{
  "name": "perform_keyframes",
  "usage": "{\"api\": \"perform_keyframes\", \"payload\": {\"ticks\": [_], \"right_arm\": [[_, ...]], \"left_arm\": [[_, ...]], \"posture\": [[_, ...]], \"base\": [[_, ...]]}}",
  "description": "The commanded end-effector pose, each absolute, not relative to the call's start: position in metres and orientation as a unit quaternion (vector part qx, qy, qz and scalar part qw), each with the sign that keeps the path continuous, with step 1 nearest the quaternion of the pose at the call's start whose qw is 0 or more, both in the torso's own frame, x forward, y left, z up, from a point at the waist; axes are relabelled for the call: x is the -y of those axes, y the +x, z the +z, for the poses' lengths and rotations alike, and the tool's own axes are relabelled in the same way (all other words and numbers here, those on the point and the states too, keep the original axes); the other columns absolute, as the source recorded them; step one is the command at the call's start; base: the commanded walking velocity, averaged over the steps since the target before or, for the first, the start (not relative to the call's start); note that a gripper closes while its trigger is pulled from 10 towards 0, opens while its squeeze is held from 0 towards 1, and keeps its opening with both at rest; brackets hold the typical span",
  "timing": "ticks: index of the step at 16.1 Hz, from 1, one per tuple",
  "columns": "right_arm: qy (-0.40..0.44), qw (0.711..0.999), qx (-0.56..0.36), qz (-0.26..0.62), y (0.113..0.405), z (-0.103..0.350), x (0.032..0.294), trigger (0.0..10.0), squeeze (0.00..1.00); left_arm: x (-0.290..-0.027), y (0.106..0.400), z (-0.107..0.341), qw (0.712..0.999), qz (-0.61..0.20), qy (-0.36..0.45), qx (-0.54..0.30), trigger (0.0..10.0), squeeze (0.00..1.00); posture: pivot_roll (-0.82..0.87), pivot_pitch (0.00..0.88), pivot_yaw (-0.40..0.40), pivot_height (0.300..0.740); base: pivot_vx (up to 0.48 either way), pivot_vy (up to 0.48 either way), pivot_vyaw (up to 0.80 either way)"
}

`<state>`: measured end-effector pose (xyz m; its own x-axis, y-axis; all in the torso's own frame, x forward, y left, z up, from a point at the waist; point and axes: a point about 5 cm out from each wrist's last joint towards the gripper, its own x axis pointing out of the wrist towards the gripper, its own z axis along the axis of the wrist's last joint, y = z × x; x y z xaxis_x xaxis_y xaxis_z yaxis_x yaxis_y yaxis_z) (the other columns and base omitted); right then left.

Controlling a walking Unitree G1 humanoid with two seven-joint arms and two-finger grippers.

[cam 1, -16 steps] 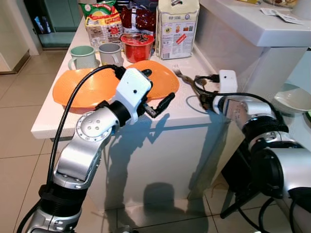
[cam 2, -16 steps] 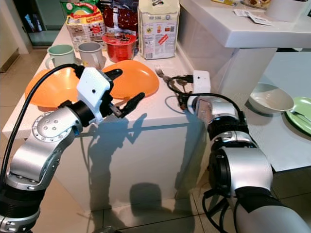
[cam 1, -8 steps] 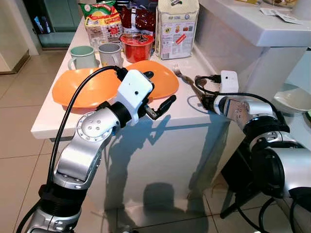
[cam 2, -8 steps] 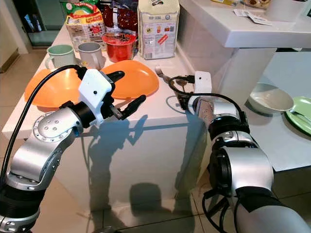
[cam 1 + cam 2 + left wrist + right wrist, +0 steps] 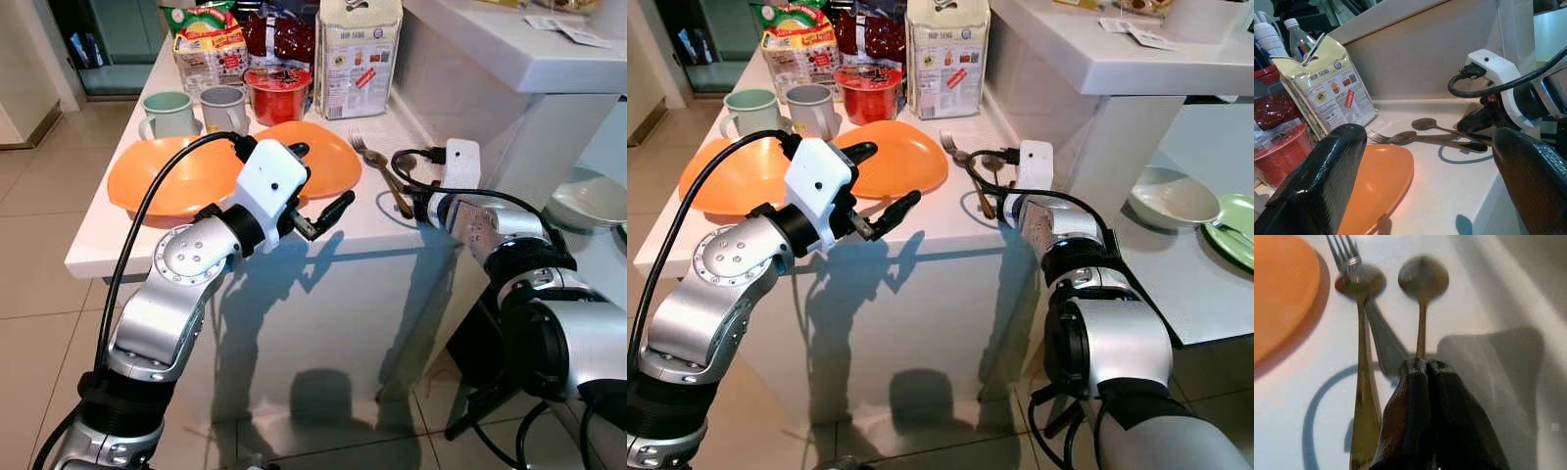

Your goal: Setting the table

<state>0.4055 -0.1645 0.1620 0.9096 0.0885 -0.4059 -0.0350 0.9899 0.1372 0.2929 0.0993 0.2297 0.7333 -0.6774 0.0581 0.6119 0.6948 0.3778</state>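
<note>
The right gripper (image 5: 1426,369) is holding its black fingers closed just above the thin handle of a small metal spoon (image 5: 1422,279), lying on the white counter (image 5: 362,215) beside a second spoon (image 5: 1360,281), a fork (image 5: 1343,252) and an orange plate (image 5: 323,157); the left gripper (image 5: 318,186) is hovering with jaws spread

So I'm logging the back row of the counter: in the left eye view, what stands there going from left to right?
Pale green ceramic mug → grey ceramic mug → red plastic tub → tall cream paper bag with printed label.
</note>
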Motion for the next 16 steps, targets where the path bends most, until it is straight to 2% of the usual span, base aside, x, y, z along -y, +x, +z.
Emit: {"api": "perform_keyframes", "payload": {"ticks": [1,6,10,11,12,15,16], "right_arm": [[0.05,0.985,-0.167,0.012,0.409,0.174,0.172,0.0,0.0],[0.044,0.991,-0.129,0.012,0.412,0.184,0.169,0.0,0.0],[0.034,0.997,-0.064,0.029,0.415,0.204,0.157,0.0,0.0],[0.034,0.998,-0.04,0.046,0.41,0.202,0.144,10.0,0.0],[0.054,0.996,-0.035,0.062,0.399,0.189,0.131,10.0,0.0],[0.09,0.992,-0.035,0.08,0.385,0.172,0.125,10.0,0.0],[0.087,0.992,-0.046,0.079,0.378,0.162,0.126,10.0,1.0]], "left_arm": [[-0.101,0.296,0.235,0.918,-0.341,0.171,0.106,10.0,0.0],[-0.103,0.298,0.238,0.921,-0.33,0.172,0.112,10.0,0.0],[-0.111,0.304,0.239,0.933,-0.296,0.169,0.111,10.0,0.0],[-0.117,0.307,0.237,0.944,-0.268,0.164,0.105,10.0,0.0],[-0.12,0.307,0.236,0.953,-0.245,0.146,0.099,10.0,0.0],[-0.114,0.3,0.231,0.953,-0.246,0.148,0.102,10.0,0.0],[-0.112,0.294,0.223,0.955,-0.244,0.144,0.093,10.0,0.0]], "posture": [[0.07,0.0,-0.015,0.74],[0.07,0.0,-0.015,0.74],[0.07,0.0,0.017,0.74],[0.06,0.0,0.026,0.74],[0.07,0.0,0.016,0.74],[0.07,0.0,-0.011,0.74],[0.05,0.0,-0.01,0.74]], "base": [[0.0,0.0,0.0],[0.0,0.0,0.0],[0.0,0.0,0.0],[0.0,0.0,0.0],[0.0,0.0,0.0],[0.0,0.0,0.0],[0.0,0.0,0.0]]}}
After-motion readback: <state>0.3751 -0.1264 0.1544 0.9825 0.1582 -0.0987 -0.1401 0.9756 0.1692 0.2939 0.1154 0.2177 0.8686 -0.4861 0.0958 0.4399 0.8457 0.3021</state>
